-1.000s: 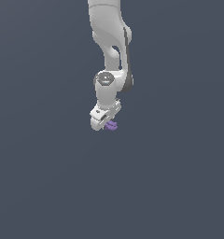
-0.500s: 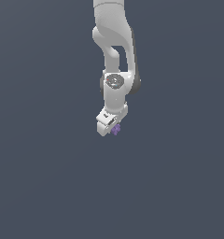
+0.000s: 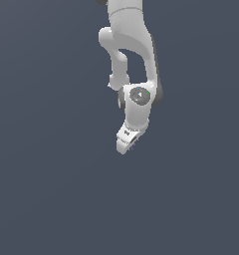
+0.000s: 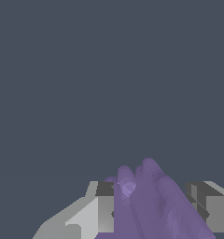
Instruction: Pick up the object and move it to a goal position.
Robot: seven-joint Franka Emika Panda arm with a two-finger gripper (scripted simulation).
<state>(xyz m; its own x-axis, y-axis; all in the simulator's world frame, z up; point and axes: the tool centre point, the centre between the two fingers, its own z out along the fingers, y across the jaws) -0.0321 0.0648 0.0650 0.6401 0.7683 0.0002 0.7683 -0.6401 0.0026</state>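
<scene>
The white arm hangs down in the exterior view and ends in my gripper [image 3: 125,148]. The light-purple lumpy object shows there only as a thin sliver [image 3: 133,146] at the gripper's edge, mostly hidden by the hand. In the wrist view the object [image 4: 149,200] fills the space between my two fingers [image 4: 102,210], which are shut on it, one on each side. The gripper [image 4: 153,207] holds it in the air, with no surface under it in view.
Only a plain dark grey background shows in both views. No table edge, container or other object is in sight.
The arm has swung toward the exterior view's right and turned at the wrist with the object in its grip. The object, plainly seen below the fingers before, is now almost hidden behind the hand.
</scene>
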